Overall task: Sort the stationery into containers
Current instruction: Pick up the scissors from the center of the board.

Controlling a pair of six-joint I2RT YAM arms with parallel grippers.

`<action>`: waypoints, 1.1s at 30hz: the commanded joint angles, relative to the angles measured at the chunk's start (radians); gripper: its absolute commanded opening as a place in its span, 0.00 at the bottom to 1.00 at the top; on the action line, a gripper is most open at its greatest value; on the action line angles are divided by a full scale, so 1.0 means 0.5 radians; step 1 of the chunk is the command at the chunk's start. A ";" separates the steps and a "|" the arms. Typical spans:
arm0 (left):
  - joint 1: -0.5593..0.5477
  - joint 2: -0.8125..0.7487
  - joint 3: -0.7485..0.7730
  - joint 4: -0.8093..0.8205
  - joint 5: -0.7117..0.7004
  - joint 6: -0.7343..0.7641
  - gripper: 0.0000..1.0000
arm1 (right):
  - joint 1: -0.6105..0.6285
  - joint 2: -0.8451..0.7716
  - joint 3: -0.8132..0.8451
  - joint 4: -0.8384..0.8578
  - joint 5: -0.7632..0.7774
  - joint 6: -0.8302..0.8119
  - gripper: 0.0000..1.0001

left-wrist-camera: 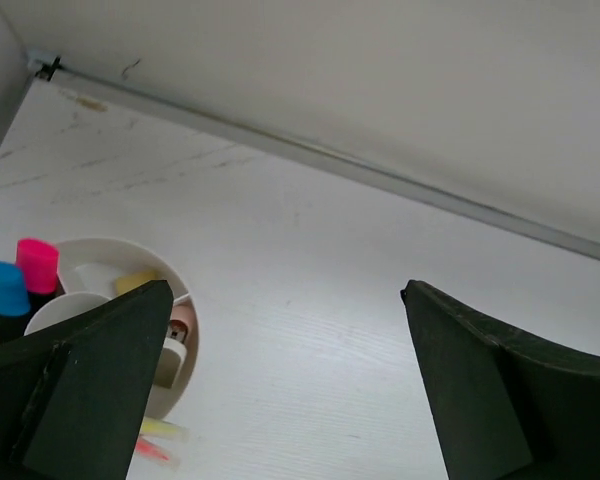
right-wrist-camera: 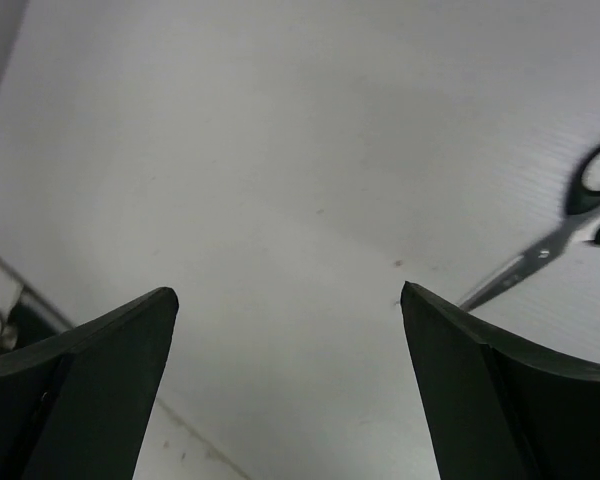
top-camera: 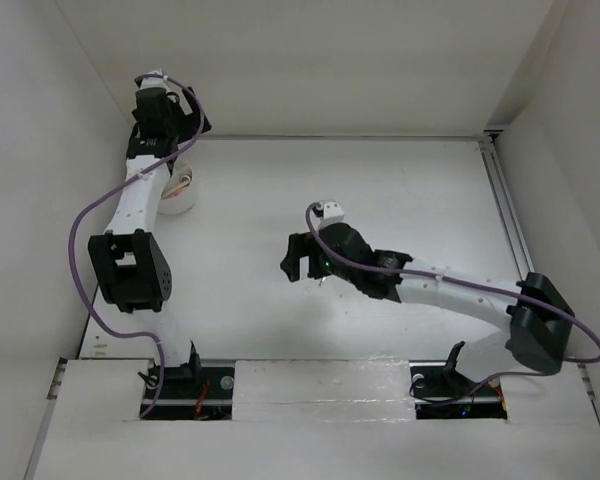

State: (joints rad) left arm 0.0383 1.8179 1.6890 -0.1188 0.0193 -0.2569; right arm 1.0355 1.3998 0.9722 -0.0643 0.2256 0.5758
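The round white cup (left-wrist-camera: pixel 120 241) sits at the far left of the table (top-camera: pixel 400 200), close to the back corner. It is low and wide, with inner dividers. Two short black markers stand upright in it side by side: the blue cap marker (left-wrist-camera: pixel 2 288) on the left and the pink cap marker (left-wrist-camera: pixel 37 262) just right of it, caps upward. A pale yellowish block, the tan eraser (left-wrist-camera: pixel 135 282), lies in a neighbouring compartment, and a small white-pink piece (left-wrist-camera: pixel 177 333) sits by the rim. The left gripper (left-wrist-camera: pixel 285 295) is released, its jaws spread wide with nothing between them. The cup lies off to the side of its left finger and is partly hidden behind it; bare table fills the gap between the fingers.

Near the middle of the table, the right gripper (right-wrist-camera: pixel 288 295) is also released, jaws wide and holding nothing. The black-handled scissors (right-wrist-camera: pixel 540 252) lie flat on the table outside the gap, to the right of the right-hand finger. They are blurred. Their long axis runs diagonally in the wrist view: black handles to the upper right, silver blades pointing down-left towards that finger's tip, near it but apart.
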 commanded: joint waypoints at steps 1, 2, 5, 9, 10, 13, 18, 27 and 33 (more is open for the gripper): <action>0.003 -0.230 0.175 -0.106 0.139 -0.115 1.00 | -0.230 0.154 0.215 -0.331 0.160 0.180 0.99; 0.003 -0.264 0.175 -0.185 0.139 -0.142 1.00 | -0.340 0.191 0.215 -0.350 0.159 0.180 0.99; 0.003 -0.420 0.196 -0.494 -0.038 -0.308 1.00 | -0.503 0.305 0.286 -0.488 0.247 0.238 0.99; 0.003 -0.623 0.138 -0.906 -0.192 -0.520 1.00 | -0.653 0.455 0.335 -0.755 0.527 0.501 0.99; 0.003 -0.684 -0.017 -0.937 -0.192 -0.520 1.00 | -0.684 0.522 0.335 -0.782 0.552 0.551 0.99; 0.003 -0.994 -0.376 -0.849 -0.192 -0.584 1.00 | -0.794 0.615 0.335 -0.758 0.530 0.569 0.96; 0.003 -1.380 -0.948 -0.707 -0.210 -0.514 1.00 | -0.899 0.704 0.405 -0.737 0.530 0.548 0.87; 0.003 -1.433 -1.095 -0.600 -0.091 -0.496 1.00 | -0.908 0.863 0.547 -0.832 0.509 0.508 0.77; 0.003 -1.482 -1.114 -0.600 -0.091 -0.477 1.00 | -0.866 0.913 0.528 -0.832 0.472 0.530 0.75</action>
State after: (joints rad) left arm 0.0406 1.1084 1.1187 -0.4519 -0.0353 -0.5056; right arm 0.5823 1.8412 1.2076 -0.4629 0.4622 0.8341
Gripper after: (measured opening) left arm 0.996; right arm 0.750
